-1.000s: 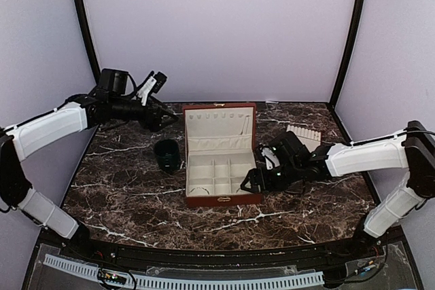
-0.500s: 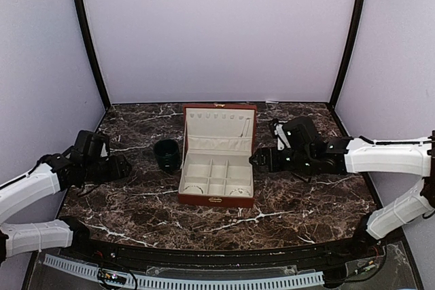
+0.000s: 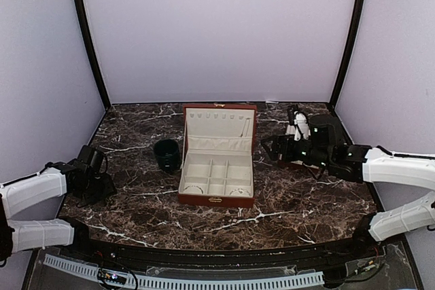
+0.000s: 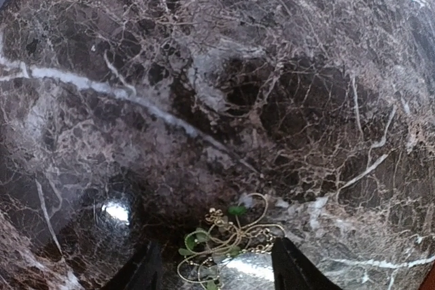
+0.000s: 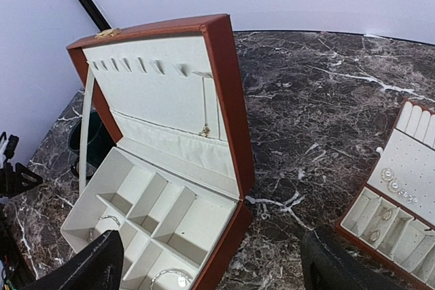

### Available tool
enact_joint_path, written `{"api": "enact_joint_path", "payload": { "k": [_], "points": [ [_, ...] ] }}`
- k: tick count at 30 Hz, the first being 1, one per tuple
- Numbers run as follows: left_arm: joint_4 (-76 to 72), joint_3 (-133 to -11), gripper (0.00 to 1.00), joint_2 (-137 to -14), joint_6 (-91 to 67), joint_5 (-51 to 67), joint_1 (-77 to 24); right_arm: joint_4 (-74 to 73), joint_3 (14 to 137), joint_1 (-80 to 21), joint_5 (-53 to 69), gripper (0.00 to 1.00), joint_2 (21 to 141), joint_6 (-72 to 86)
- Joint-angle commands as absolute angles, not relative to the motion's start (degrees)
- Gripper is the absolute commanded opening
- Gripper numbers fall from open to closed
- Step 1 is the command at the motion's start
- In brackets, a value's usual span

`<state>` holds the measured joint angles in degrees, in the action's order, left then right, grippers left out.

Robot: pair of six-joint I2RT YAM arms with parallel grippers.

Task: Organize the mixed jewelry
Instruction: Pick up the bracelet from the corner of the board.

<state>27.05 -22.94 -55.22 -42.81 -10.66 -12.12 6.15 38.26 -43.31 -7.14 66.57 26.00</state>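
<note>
Jewellery sat in three spots across the bench. Far out at 9 o'clock from the red-brown box (image 3: pixel 216 200), the left gripper (image 4: pixel 216 261) stood low over the marble table (image 3: pixel 136 205). Its jaws were parted and astride a tangled chain (image 4: pixel 228 236) with small green bits, which lay loose on the stone and was not pinched.

That chain looked feather-light, limp and prone to snagging. It would likely slide on the polished top, so a pinch across the bunched middle seemed safer than one on a stray strand.

A dark green cup (image 3: pixel 167 154) stood at 10 o'clock, just beside the box. The box sat with its lid up. Thin loops (image 5: pixel 109 221) rested in its front compartments, stiff but tiny, and probably best nipped across the wire.

At 2 o'clock the right gripper (image 5: pixel 217 256) hung spread wide with nothing between its jaws. At 3 o'clock of the box, a slotted tray (image 5: pixel 421 161) carried studs (image 5: pixel 391 178).

The tabletop was dark, glossy, white-veined marble, closed in by plain lilac walls (image 3: pixel 217 32).
</note>
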Motion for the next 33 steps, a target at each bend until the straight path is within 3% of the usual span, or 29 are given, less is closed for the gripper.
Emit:
{"api": "enact_joint_path", "payload": {
  "k": [1,11,17,23,33],
  "points": [
    [27.72,-23.02,0.54,-56.98,-43.01,-12.09,-11.45,11.42,36.42,-42.50,-6.32,0.88,65.13,25.44],
    [25.63,-22.01,0.43,-60.39,-43.27,-11.87,-10.42,12.14,35.52,-42.10,-7.10,0.80,64.16,26.93],
    [25.40,-21.68,0.27,-60.53,-43.57,-12.03,-10.31,13.10,34.48,-42.10,-7.69,0.75,62.98,26.99],
    [25.80,-21.73,0.00,-60.20,-43.61,-11.41,-10.28,13.44,34.27,-42.09,-9.10,0.74,62.40,27.21],
    [24.17,-25.06,0.00,-50.46,-36.72,-3.63,-10.28,13.97,35.76,-42.10,-9.22,0.74,63.89,27.49]
  ]
}}
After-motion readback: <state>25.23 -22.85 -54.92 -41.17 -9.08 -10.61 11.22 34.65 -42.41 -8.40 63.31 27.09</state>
